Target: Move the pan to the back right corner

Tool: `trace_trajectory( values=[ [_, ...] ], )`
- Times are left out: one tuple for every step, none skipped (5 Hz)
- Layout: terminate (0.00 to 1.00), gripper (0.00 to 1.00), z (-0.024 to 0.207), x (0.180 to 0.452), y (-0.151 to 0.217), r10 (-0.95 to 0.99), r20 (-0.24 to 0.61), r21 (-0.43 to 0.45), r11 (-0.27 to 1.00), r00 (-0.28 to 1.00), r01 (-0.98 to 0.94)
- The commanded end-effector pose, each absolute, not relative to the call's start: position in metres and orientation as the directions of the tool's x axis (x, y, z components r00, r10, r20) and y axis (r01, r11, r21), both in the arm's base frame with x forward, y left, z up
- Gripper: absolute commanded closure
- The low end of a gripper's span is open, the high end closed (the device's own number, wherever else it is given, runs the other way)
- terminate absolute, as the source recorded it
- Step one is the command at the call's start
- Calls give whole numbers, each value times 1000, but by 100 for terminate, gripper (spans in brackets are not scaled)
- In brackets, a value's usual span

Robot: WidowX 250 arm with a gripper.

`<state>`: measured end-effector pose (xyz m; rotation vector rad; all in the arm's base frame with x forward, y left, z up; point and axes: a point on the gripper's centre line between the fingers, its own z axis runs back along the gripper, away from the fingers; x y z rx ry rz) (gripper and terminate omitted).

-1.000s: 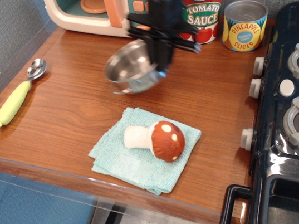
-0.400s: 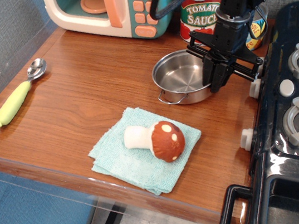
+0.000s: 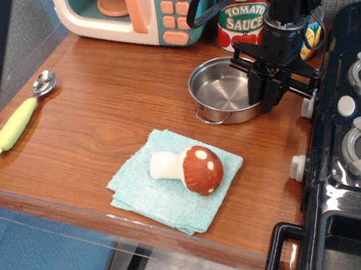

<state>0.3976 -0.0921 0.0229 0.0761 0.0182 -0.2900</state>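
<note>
Brown wood-grain table (image 3: 109,111). Far left: toy microwave (image 3: 138,9). Far right: tomato sauce can (image 3: 242,14), pineapple can (image 3: 311,34) largely hidden behind the arm. Just in front of the cans: steel pan (image 3: 225,92). Left edge: spoon (image 3: 22,112) with yellow-green handle. Near centre: teal cloth (image 3: 175,190) carrying a toy mushroom (image 3: 189,167). Right: black stove (image 3: 355,143).

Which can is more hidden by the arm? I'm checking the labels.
The pineapple can, right of the tomato sauce can; the arm covers nearly all of it, while the tomato label reads clearly.
</note>
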Motion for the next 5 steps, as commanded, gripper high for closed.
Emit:
trace_trajectory(
  values=[
    [0, 0, 86, 380, -74, -260, 124, 39, 966, 958, 257],
    [0, 0, 91, 368, -62, -241, 125, 22, 970, 962, 240],
    [0, 0, 94, 361, -55, -240, 108, 33, 971, 965, 238],
    [0, 0, 94, 361, -55, -240, 108, 33, 971, 965, 238],
    [100, 0, 94, 361, -55, -240, 108, 33, 971, 965, 238]
  ],
)
